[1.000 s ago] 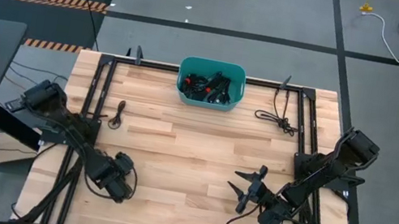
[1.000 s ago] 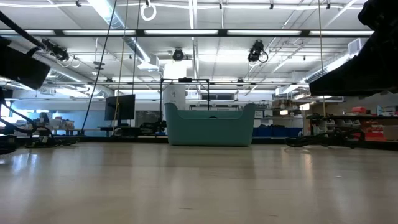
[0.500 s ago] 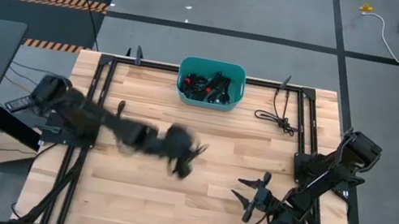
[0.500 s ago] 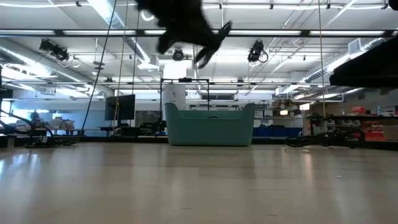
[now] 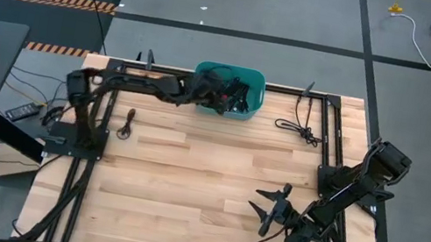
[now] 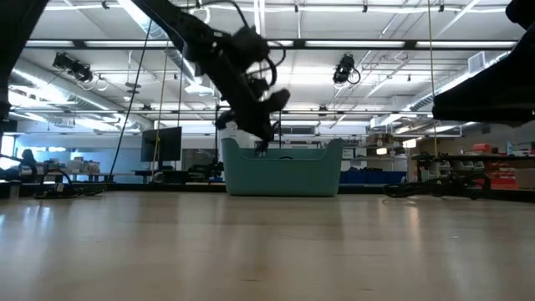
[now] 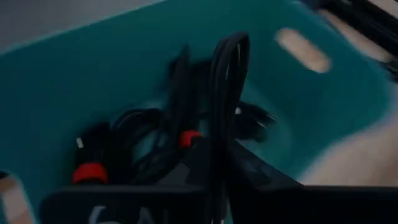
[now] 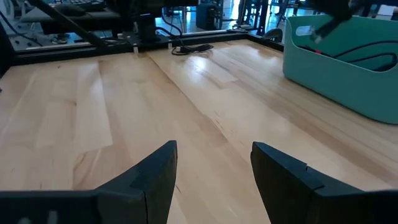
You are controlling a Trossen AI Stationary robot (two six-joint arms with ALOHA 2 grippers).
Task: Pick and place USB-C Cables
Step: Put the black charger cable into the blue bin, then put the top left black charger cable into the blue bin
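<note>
While your left gripper (image 5: 217, 99) hangs over the teal bin (image 5: 254, 83), fingers nearly closed, cables (image 7: 155, 149) lie below; right gripper (image 5: 265, 210) spread.

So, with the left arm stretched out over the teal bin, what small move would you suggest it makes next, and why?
Probably a short, straight descent. The left gripper hangs over the teal plastic bin, and its wrist view looks down on the coiled black USB-C cables with red ties inside, a looped black cable held in the gripper's fingers. The right gripper waits open over the bare wooden table.
</note>
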